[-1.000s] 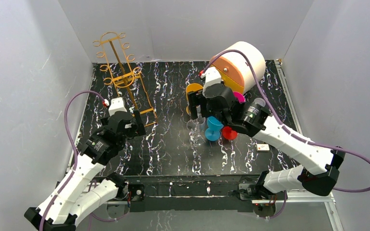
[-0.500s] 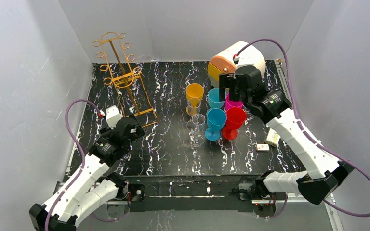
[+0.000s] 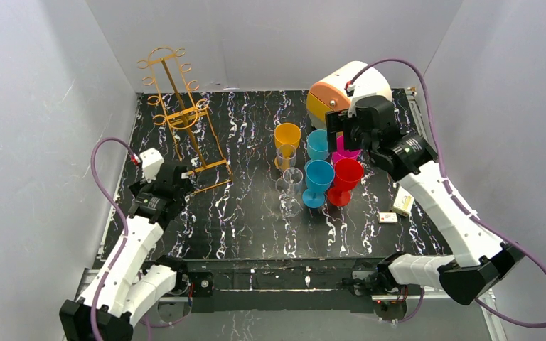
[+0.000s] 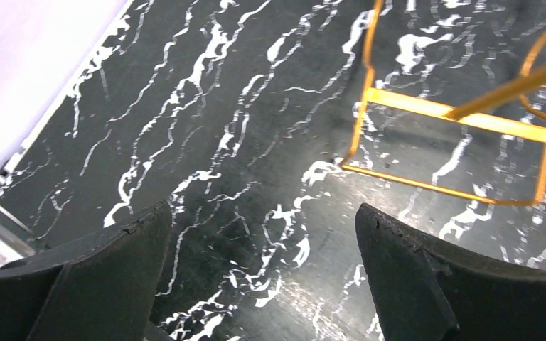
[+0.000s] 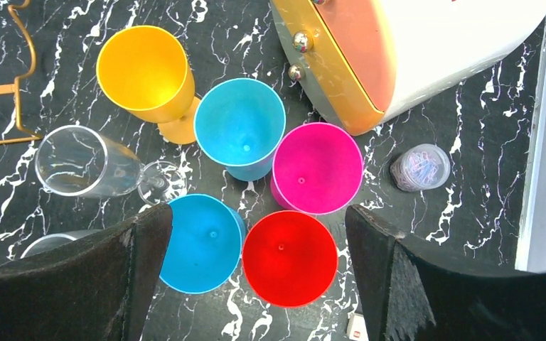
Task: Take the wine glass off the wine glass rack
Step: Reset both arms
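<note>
Left claw (image 4: pixel 259 213) sits farther left than before, wide open and empty, wine glass rack (image 4: pixel 462 114) at its 1 o'clock.

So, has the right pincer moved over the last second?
Yes. The right pincer has moved right and forward over the cluster of glasses, away from the yellow glass and toward the orange-fronted box.

The left arm stood folded low at the left side, forearm angled forward, wrist tipped downward. The left gripper (image 4: pixel 261 213) had both fingers spread wide and held nothing. The right arm reached forward with its elbow raised. The right gripper (image 5: pixel 258 213) faced down at a slant, fingers wide apart and empty.
</note>
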Tool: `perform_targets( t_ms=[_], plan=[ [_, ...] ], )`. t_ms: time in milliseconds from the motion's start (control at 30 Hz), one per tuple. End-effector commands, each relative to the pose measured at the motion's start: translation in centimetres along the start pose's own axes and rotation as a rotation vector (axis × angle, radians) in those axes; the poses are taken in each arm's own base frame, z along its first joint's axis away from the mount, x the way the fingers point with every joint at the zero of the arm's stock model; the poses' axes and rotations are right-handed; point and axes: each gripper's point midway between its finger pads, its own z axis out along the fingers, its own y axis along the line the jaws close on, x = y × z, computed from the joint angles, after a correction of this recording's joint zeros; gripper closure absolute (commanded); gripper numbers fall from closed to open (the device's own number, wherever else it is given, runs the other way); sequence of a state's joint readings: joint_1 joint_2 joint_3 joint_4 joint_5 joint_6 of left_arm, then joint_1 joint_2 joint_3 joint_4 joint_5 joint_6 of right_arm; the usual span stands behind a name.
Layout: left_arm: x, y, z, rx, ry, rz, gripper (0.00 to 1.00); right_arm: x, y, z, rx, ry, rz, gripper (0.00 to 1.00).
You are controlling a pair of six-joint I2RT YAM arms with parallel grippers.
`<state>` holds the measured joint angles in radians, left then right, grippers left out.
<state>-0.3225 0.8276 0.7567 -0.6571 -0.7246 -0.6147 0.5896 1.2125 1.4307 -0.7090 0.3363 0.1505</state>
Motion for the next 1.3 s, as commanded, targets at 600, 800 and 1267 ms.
perform_targets(
  t_ms=[600, 800, 1267],
  plan=[
    [-11.7, 4.9, -2.9, -0.110, -0.093, -0.087, 0.02, -1.9, -6.2, 1.0, 0.090, -0.018, 0.185, 0.01],
    [-13.8, 1.4, -5.0, 0.142, -0.104, 0.047, 0.02, -2.2, -7.7, 0.4, 0.163, -0.062, 0.173, 0.01],
    [-21.6, 0.8, -8.5, 0.130, -0.092, 0.054, 0.02, -4.1, -7.2, -0.9, 0.140, -0.078, 0.225, 0.01]
  ],
)
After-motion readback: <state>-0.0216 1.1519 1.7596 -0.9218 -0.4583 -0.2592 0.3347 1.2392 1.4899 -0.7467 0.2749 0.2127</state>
